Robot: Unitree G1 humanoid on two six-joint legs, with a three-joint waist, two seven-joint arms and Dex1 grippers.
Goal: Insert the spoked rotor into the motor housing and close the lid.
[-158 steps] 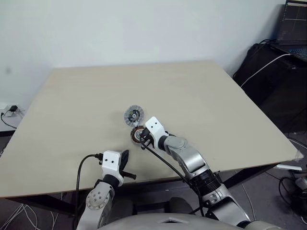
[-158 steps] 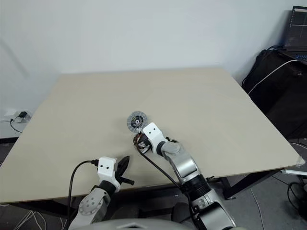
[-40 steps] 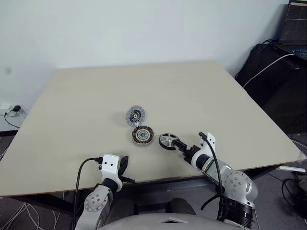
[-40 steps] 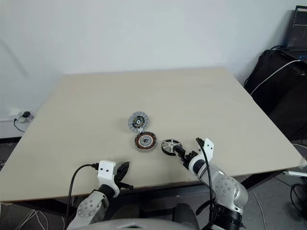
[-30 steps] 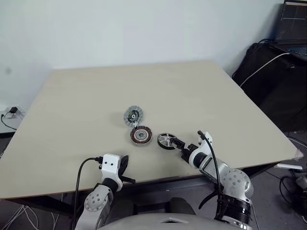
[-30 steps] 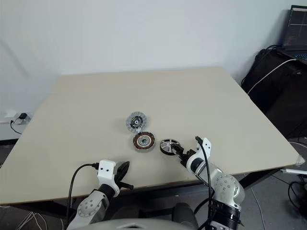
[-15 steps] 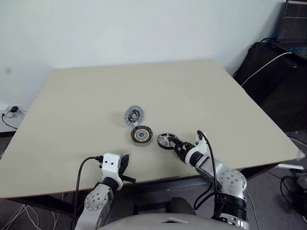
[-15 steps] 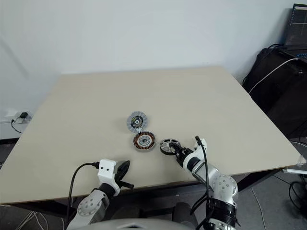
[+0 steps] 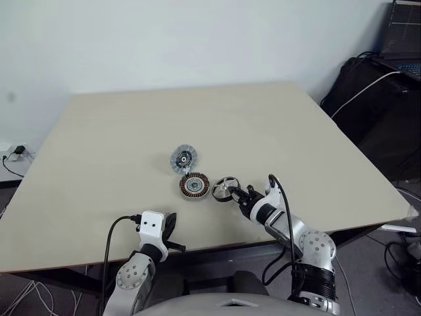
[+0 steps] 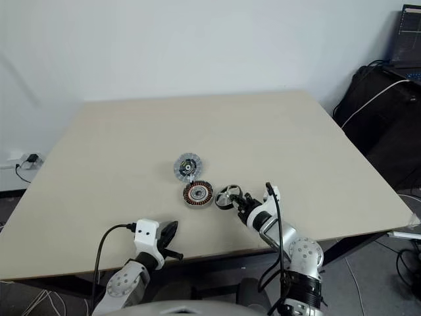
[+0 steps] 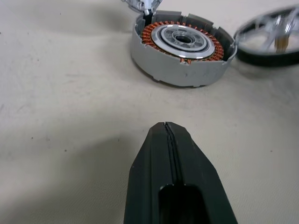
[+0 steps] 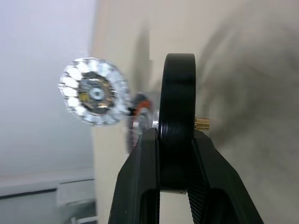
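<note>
Right gripper (image 12: 174, 154) clamped on the black rim of the spoked rotor (image 9: 225, 189), lifted off the table (image 9: 118, 131) just beside the copper-wound motor housing (image 9: 195, 186), lid (image 9: 183, 158) lying behind it, left gripper (image 11: 167, 135) pressed shut nearby.

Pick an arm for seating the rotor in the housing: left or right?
Right. The right gripper is already clamped across the spoked rotor's black rim, just right of the motor housing. The left gripper is shut on nothing, back near the table's front edge.
</note>
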